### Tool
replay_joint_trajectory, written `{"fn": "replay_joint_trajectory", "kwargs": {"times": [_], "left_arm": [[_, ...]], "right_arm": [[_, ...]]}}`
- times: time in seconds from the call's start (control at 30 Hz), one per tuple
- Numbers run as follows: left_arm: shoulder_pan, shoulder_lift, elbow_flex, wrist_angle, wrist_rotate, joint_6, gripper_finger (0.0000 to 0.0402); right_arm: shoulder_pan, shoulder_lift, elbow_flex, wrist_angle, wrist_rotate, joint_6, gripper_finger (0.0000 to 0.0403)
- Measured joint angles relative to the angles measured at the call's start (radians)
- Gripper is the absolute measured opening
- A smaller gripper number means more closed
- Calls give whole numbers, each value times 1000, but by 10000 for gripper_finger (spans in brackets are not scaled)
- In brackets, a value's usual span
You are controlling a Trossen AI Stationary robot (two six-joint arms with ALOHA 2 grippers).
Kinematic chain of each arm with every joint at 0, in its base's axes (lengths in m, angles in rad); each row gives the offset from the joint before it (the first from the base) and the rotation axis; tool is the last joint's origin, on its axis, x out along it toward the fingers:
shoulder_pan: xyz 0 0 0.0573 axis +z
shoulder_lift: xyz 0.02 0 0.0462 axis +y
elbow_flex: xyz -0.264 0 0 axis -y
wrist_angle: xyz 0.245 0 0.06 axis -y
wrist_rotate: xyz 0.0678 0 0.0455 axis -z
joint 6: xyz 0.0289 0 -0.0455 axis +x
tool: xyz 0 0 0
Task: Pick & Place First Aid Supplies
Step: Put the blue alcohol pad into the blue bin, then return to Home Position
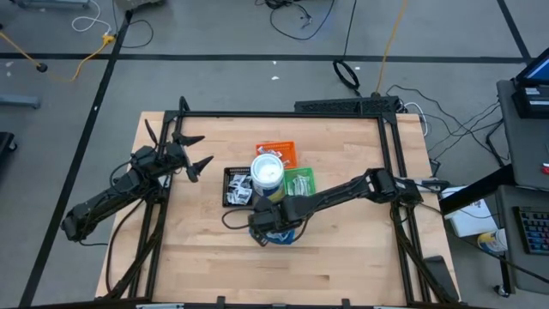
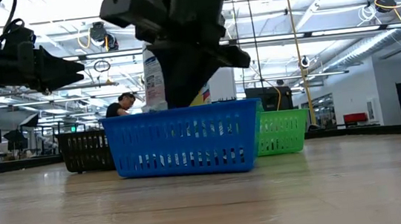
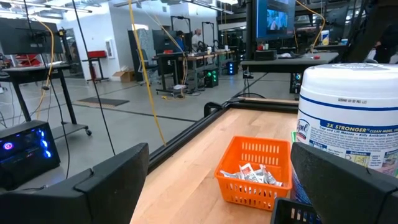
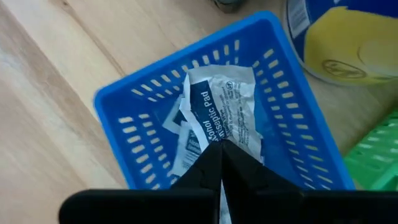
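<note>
The right gripper's fingers are pinching a white packet with dark-blue print, hanging over the blue tray. Only the right wrist view is showing this; from above, the arm is hiding the tray. The packet's long axis is running straight away from the fingertips, across the tray. The left gripper is waiting with fingers spread wide, well apart from the blue tray, over the worktop.

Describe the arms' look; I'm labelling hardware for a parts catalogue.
Both arms are dark, near-black, jointed links. The left end effector has two long, pointed black fingers. The right end effector has flat black fingers tapering to wedge tips. No markings visible.
</note>
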Motion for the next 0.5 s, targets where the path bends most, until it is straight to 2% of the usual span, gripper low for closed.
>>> {"fn": "replay_joint_trajectory", "kwargs": {"times": [0.1, 0.2, 0.33, 0.5], "left_arm": [[0, 0, 0, 0, 0, 0, 397], [0, 0, 0, 0, 0, 0, 397], [0, 0, 0, 0, 0, 0, 397], [0, 0, 0, 0, 0, 0, 397]], "right_arm": [[-1, 0, -22, 25, -23, -20, 4], [-2, -11, -56, 37, -99, -27, 36], [0, -51, -111, 90, -95, -65, 113], [-2, -155, -232, 221, -43, -205, 210]]}}
